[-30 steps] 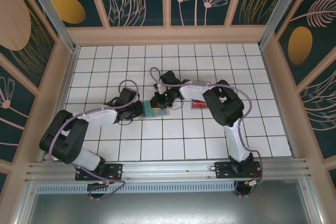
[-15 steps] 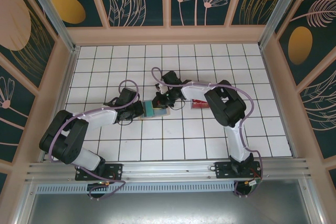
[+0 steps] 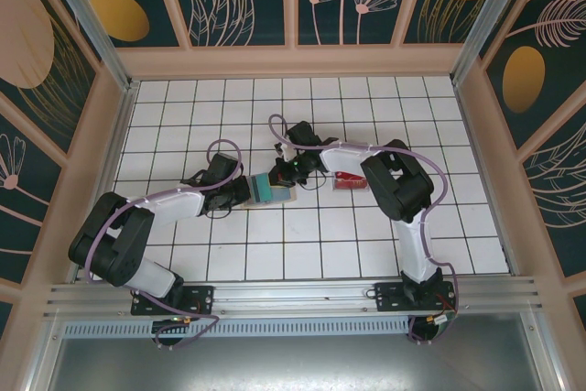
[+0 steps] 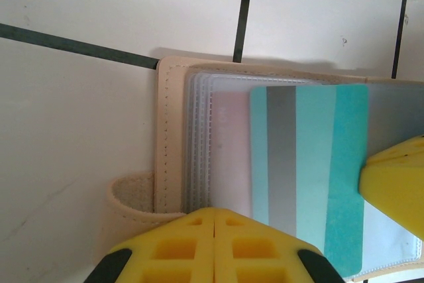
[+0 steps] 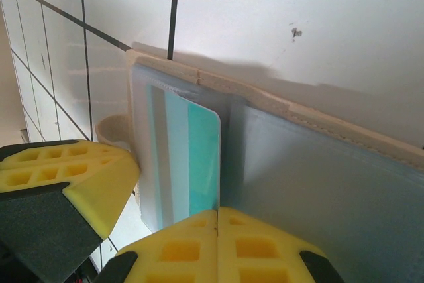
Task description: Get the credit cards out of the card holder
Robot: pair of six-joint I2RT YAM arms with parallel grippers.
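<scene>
The tan card holder (image 3: 280, 196) lies open on the white tiles, with its stitched edge (image 4: 162, 130) and clear sleeves in the left wrist view. Its inner half (image 5: 318, 183) is blue-grey. A teal card with a grey stripe (image 4: 311, 164) sticks partway out of a sleeve. My right gripper (image 5: 217, 215) is shut on that teal card's (image 5: 195, 157) near edge. My left gripper (image 4: 215, 220) is shut on the holder's sleeve side, by the curled strap. In the top view the left gripper (image 3: 249, 191) and right gripper (image 3: 291, 173) are apart over the holder.
A red object (image 3: 351, 181) lies on the tiles just right of the holder, under the right arm. Dark, tan-framed walls stand on three sides of the tiled floor. The other arm's yellow fingers (image 4: 397, 190) (image 5: 66, 177) crowd each wrist view.
The right gripper has shifted a little to the right, and more of the teal card shows out of the holder. The left arm has stayed put.
</scene>
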